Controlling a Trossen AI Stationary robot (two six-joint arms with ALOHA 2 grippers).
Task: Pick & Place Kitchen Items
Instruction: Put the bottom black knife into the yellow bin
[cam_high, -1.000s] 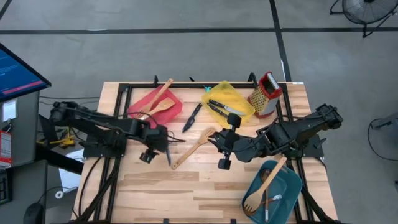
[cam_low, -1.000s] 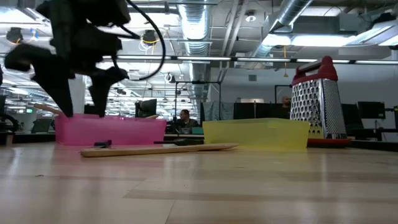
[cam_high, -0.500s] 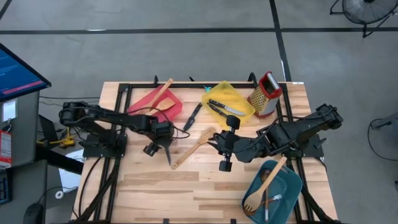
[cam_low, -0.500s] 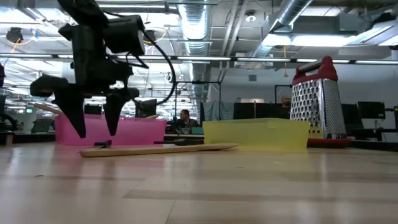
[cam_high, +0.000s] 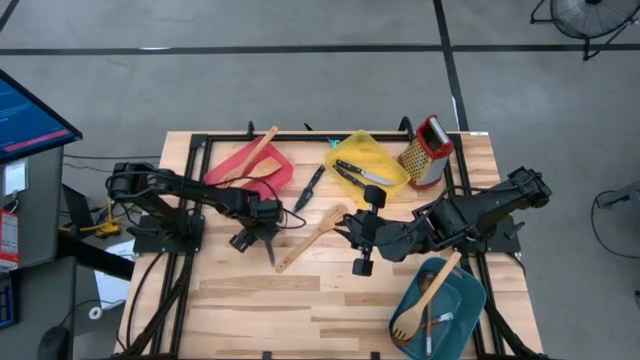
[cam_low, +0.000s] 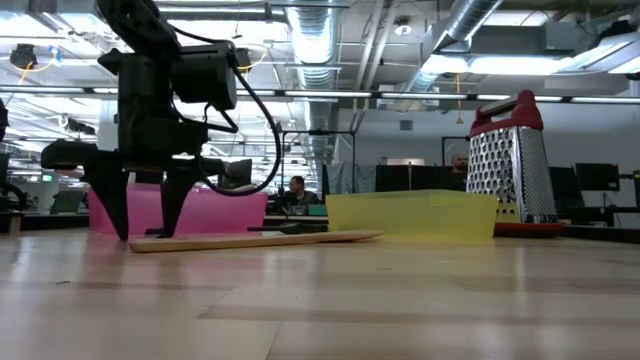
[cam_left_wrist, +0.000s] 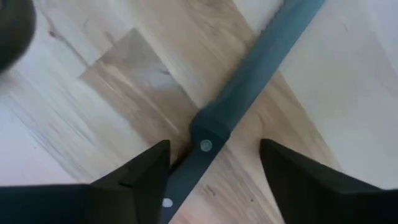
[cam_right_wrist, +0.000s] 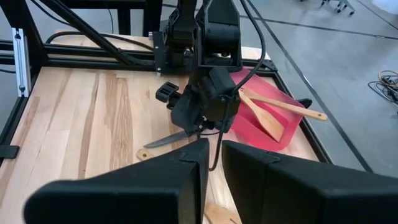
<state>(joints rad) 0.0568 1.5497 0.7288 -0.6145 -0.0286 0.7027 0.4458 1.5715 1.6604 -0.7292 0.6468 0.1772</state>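
Between the fingers of your open left claw (cam_left_wrist: 211, 180) a black-handled knife (cam_left_wrist: 249, 93) lies flat on the counter (cam_high: 300, 290); stiff, light, slick: grip its riveted handle.

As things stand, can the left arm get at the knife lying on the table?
Probably yes: the left gripper is open and straddles the knife handle, nothing between them.

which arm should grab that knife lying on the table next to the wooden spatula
Left. The left gripper is down at the table, fingers open either side of the knife. The right gripper hovers by the wooden spatula, nearly shut.
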